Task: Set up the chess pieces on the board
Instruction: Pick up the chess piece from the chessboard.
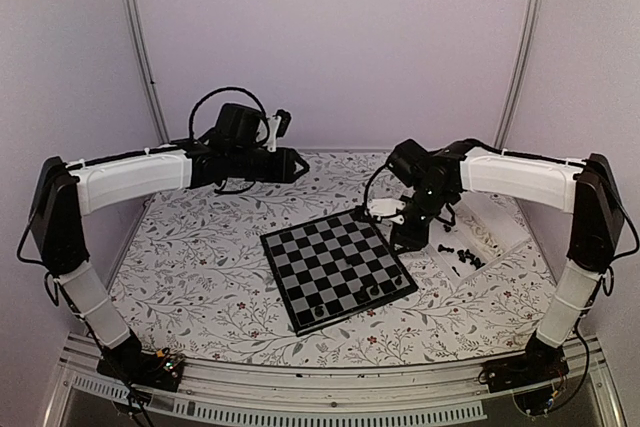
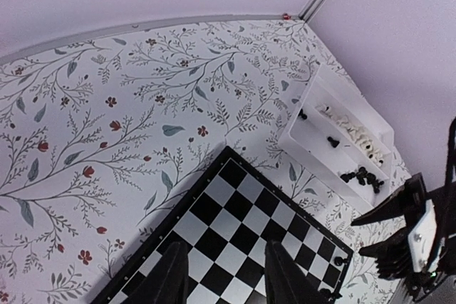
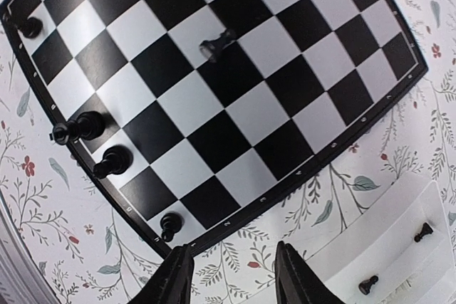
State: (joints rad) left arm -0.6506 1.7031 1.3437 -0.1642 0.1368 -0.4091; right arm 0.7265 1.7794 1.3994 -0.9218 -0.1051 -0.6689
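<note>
right gripper (image 3: 231,261) and left gripper (image 2: 228,261) are both hanging open, empty. a few black chess pieces (image 3: 114,161) are standing on the board (image 3: 235,115), others lying in the white tray (image 3: 395,254). likely light, rigid, slick: pinching mid-stem is looking advisable.

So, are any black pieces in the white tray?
Yes, the left wrist view shows several black pieces lying in the white tray.

walls (image 1: 330,37): plain pale lilac; corner rails (image 1: 142,47): silver metal; tablecloth (image 1: 200,267): white, floral print
</note>
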